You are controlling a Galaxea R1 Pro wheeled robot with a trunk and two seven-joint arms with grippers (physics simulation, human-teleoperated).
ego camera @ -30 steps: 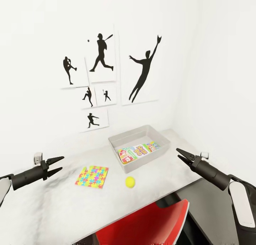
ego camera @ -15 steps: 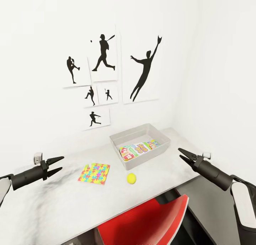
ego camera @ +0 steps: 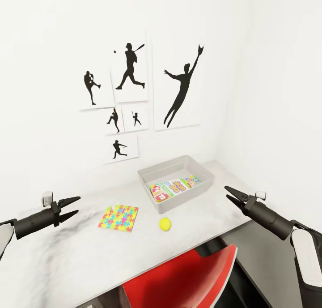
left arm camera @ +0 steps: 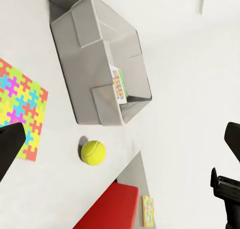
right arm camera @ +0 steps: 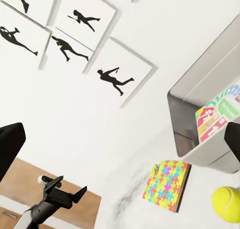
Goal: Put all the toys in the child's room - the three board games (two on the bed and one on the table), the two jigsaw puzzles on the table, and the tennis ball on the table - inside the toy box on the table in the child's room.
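Note:
The light-grey toy box (ego camera: 145,181) stands on the table (ego camera: 67,254) near the back right corner, with flat printed board games (ego camera: 172,188) lying inside it. A jigsaw puzzle (ego camera: 118,217) lies flat on the table left of the box. In front of the box sits the tennis ball (ego camera: 165,224). My left gripper (ego camera: 75,207) hovers open over the table's left part, well left of the puzzle. Open too, my right gripper (ego camera: 229,194) hangs just right of the box. The right wrist view shows the box (right arm camera: 195,96), puzzle (right arm camera: 167,185) and ball (right arm camera: 227,204).
A red chair (ego camera: 188,279) is tucked under the table's front edge. Black sports-silhouette pictures (ego camera: 129,93) hang on the white wall behind. In the left wrist view a small multicoloured square (left arm camera: 148,210) lies lower down beyond the chair (left arm camera: 107,209).
The head view shifted slightly a second ago, so everything sits a little to the right in the picture. Both grippers stay open and nothing on the table has moved.

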